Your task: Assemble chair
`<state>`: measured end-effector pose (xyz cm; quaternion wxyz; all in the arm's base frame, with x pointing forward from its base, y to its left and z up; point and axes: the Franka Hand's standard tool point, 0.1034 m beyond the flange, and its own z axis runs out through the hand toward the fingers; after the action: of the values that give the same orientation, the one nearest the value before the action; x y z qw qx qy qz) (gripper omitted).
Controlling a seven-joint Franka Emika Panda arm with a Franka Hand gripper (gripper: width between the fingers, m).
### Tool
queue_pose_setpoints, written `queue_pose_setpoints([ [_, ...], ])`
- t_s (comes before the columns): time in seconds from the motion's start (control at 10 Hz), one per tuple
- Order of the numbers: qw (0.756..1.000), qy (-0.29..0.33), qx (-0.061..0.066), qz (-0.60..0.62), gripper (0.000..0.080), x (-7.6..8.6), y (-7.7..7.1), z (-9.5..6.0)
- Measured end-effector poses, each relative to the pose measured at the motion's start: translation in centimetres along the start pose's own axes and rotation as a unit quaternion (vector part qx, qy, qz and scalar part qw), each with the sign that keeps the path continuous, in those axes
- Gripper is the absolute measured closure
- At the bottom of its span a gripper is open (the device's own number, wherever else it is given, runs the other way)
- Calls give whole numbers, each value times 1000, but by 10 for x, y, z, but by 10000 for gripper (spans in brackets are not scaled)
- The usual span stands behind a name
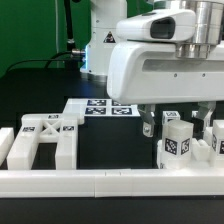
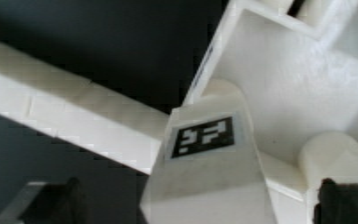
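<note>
The chair is in loose white parts. An X-braced frame [image 1: 46, 136] lies at the exterior view's left. A square leg [image 1: 176, 142] with a black-and-white tag stands at the right, with another tagged part [image 1: 216, 140] beside it. My gripper [image 1: 178, 124] hangs open just above that leg, one finger on each side. In the wrist view the leg [image 2: 208, 150] with its tag fills the middle between the two dark fingertips [image 2: 48, 202], and my gripper [image 2: 197, 206] holds nothing. A dark gap shows between the leg and the one fingertip. More white chair parts [image 2: 318, 70] lie behind the leg.
A long low white border rail [image 1: 100, 182] runs along the front, seen also as the white rail [image 2: 60, 100] in the wrist view. The marker board [image 1: 100, 107] lies flat on the black table behind the parts. The arm's white body fills the upper right.
</note>
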<state>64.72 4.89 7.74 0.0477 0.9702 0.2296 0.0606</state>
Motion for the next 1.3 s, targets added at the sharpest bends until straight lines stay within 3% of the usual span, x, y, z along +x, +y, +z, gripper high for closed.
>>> queue_pose_setpoints([
  [0.1, 1000, 0, 0, 1, 151, 0, 0, 0],
  [0.2, 1000, 0, 0, 1, 275, 0, 0, 0],
  [0.3, 1000, 0, 0, 5, 275, 0, 0, 0],
  [0.4, 1000, 0, 0, 14, 459, 0, 0, 0],
  [0.5, 1000, 1, 0, 14, 506, 0, 0, -1],
  [0.9, 990, 1, 2, 144, 506, 0, 1, -1],
  [1.3, 936, 2, 10, 353, 506, 2, -3, -1],
])
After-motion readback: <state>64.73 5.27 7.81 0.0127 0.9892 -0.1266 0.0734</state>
